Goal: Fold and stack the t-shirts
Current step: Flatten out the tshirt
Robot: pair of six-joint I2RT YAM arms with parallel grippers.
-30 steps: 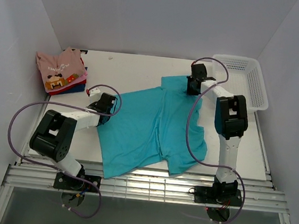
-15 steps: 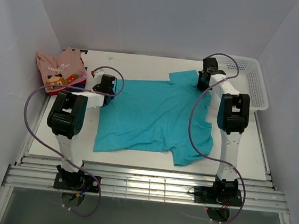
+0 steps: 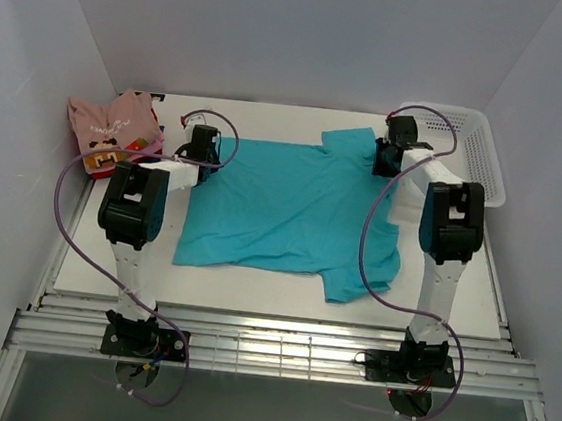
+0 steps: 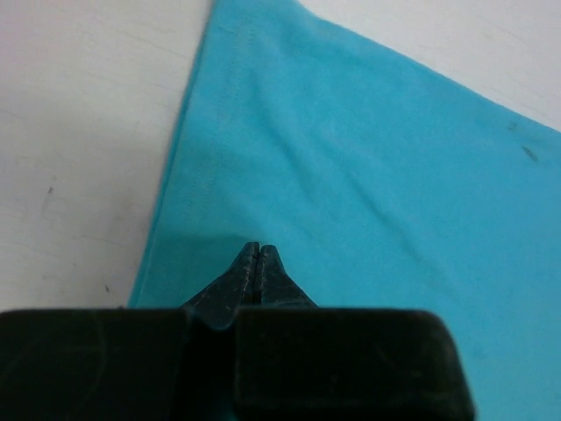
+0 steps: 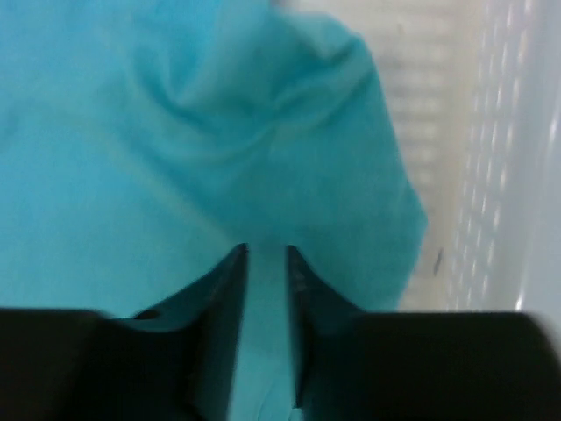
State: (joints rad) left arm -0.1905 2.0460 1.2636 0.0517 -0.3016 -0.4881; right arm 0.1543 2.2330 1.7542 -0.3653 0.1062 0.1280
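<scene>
My left arm has reached farther back since a second ago, and both arms have pulled the teal t-shirt with them. Back then it lay crooked, with one corner close to the front edge. Now it lies much flatter and straighter in the middle of the counter, between my two arms.

Its far edge runs almost straight from one tool to the other. One sleeve lies at the near right, next to the right arm. The other sleeve is bunched up at the far right.

My left tool is at the far left corner of the shirt. Its wrist camera shows the two fingers pressed tight together. The tips are down on the teal cloth, just inside the hem. I cannot tell if any cloth is caught between them.

My right tool is at the bunched sleeve, just beside the white basket. It was closed a second ago. Now its fingers stand a little apart, and I can see teal cloth in the gap. The cloth past the tips is wrinkled.

The folded t-shirts sit in a pile at the far left corner. The pink one with the block picture is on top. Red and dark blue ones peek out under it. The pile does not touch the teal shirt.
</scene>
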